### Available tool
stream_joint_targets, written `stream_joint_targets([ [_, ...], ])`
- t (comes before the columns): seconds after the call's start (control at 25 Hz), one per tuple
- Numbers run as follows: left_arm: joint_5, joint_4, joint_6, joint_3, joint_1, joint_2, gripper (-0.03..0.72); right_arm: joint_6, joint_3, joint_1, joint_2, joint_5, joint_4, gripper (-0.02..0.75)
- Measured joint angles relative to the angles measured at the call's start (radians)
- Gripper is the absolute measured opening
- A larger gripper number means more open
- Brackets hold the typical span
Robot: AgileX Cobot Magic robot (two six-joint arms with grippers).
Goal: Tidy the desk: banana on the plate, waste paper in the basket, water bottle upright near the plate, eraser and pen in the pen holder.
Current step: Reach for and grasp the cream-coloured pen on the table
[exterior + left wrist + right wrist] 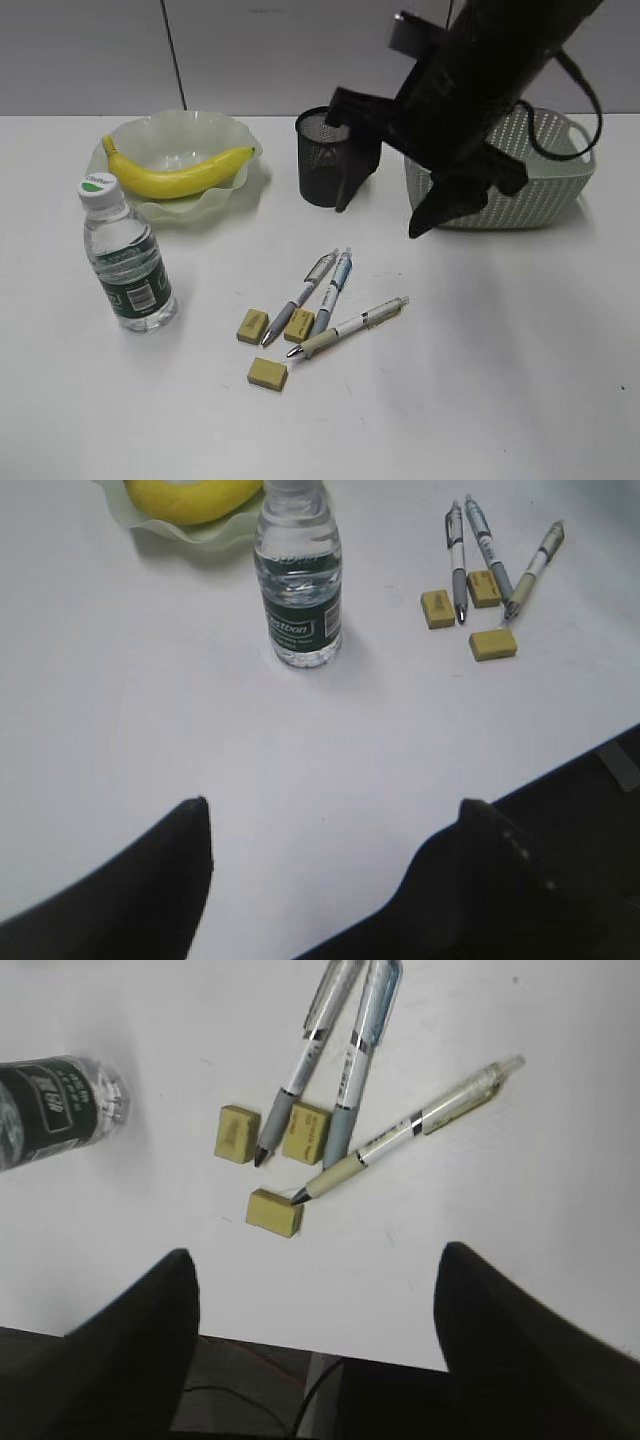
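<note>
Desk (480,400): white top, all items resting on it. Banana (180,175) lies inside the plate (235,130) at the rear left. Water bottle (128,257) stands upright, white cap on, just in front of the plate and a little to its left. Pen holder (322,160) sits mid-rear, with the basket (545,200) to its right; the basket's contents are hidden by the arm, and no waste paper is identifiable in any view. Three pens lie loose in the centre: two side by side (308,290) (335,285), and a third, pale-bodied pen (350,326) angled across below them. Three yellow erasers lie near the pen tips: one (253,325) left of the tips, one (299,324) touching between them, one (268,373) nearer the front edge. Right gripper (385,220) hangs above the desk between pen holder and basket, fingers spread apart, nothing between them; its wrist view looks down on the pens and erasers. Left gripper (335,825) is out of the exterior view; its wrist view shows both fingers wide apart over bare desk, empty, with the bottle ahead.
</note>
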Motion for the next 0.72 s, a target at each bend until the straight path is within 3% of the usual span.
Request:
stream_joint_targets([
  [0.2, 0.0, 0.001, 0.0, 0.0, 0.0, -0.001, 0.561, 0.155, -0.004, 0.003, 0.089, -0.002, 0.065, 0.575],
  [0.52, 0.001, 0.003, 0.0, 0.0, 0.0, -0.086, 0.561, 0.442, -0.007, 0.003, 0.172, 0.018, 0.001, 0.575],
  [0.72, 0.001, 0.003, 0.0, 0.0, 0.0, -0.144, 0.561, 0.526, -0.008, 0.015, 0.235, 0.018, -0.004, 0.575],
])
